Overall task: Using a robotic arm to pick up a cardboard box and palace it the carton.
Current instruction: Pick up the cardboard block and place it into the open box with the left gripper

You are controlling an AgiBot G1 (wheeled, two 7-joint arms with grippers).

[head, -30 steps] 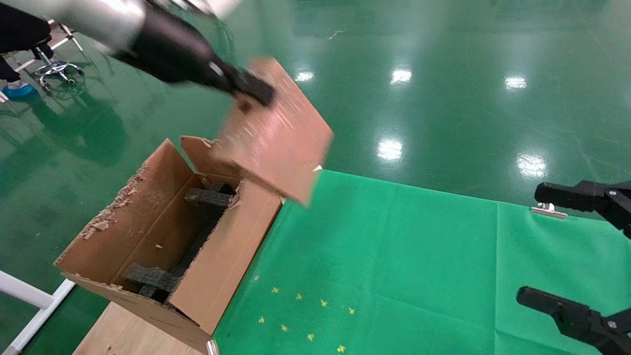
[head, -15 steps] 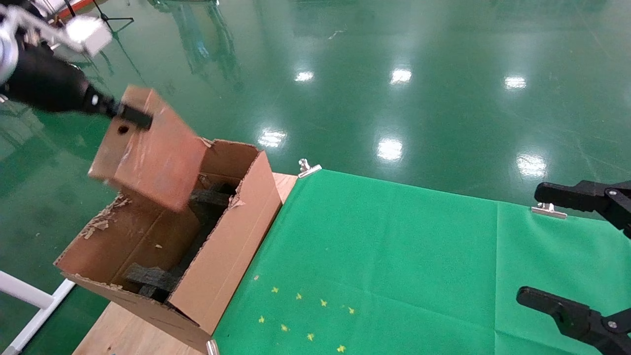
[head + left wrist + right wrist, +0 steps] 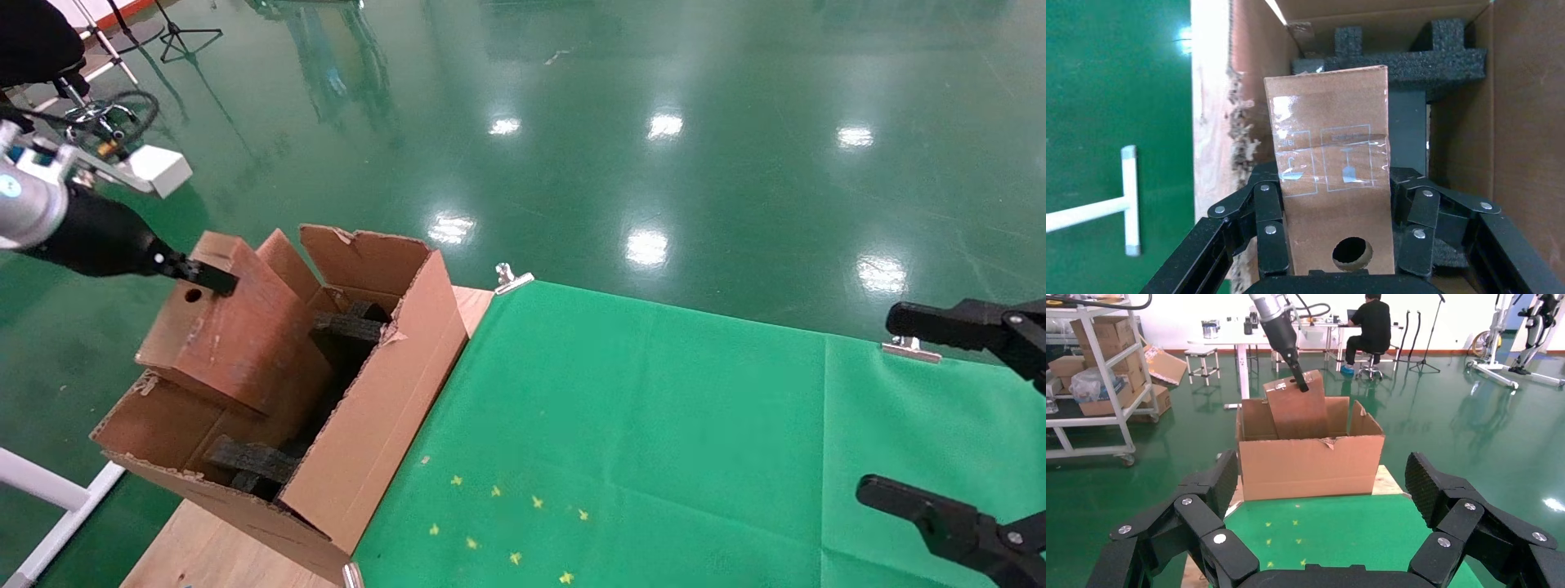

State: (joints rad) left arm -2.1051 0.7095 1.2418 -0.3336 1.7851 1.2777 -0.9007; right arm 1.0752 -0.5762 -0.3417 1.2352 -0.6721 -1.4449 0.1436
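The right claw is hanging spread apart over the green-covered bench. Farther off, the left claw is clamping the cardboard box by its holed end, holding it tilted, partly inside the carton.

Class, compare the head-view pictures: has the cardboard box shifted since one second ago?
Yes. The cardboard box, shut in the left gripper, has swung leftward and down, from above the table's corner clip into the carton.
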